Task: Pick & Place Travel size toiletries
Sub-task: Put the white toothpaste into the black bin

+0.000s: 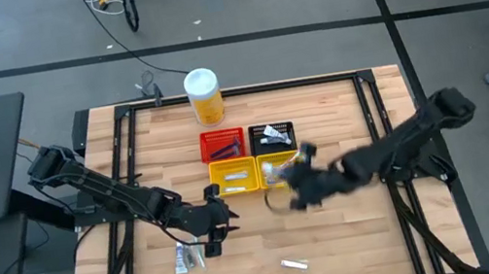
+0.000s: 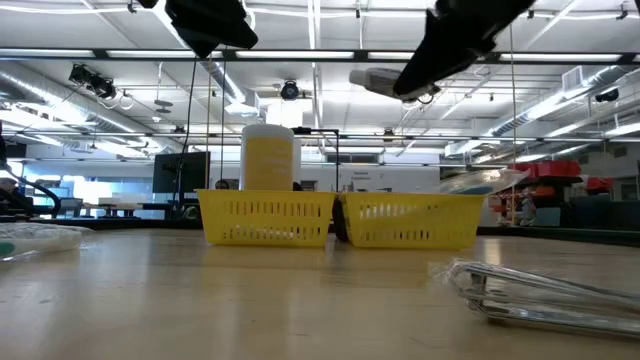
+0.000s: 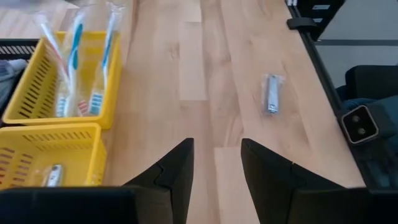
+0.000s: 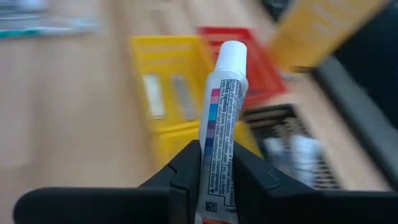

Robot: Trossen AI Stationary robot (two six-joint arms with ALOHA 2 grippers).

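Observation:
My right gripper (image 4: 216, 150) is shut on a white toothpaste tube (image 4: 222, 106) with coloured marks. In the high view it hovers (image 1: 299, 191) by the near side of the right yellow basket (image 1: 279, 167), well above the table in the low view (image 2: 455, 45). My left gripper (image 3: 217, 168) is open and holds nothing, above the table near the left yellow basket (image 1: 233, 176). Wrapped toothbrushes (image 3: 74, 62) stand in the farther yellow basket. A small wrapped silver item (image 3: 272, 93) lies flat on the table (image 1: 293, 265). More wrapped items (image 1: 185, 258) lie by my left gripper. My right gripper pinches the toothpaste tube's lower body (image 4: 214, 171) between its two fingers (image 4: 189, 165). The tube runs along the fingers, lifted clear, and its white cap (image 4: 231, 56) points away from the wrist toward the baskets. How far back it reaches is hidden.
A red basket (image 1: 223, 145) and a black basket (image 1: 272, 137) sit behind the two yellow ones, with a tall yellow canister (image 1: 204, 96) farther back. A clear packet (image 2: 540, 295) lies close to the low camera. Bare wood lies along the near edge.

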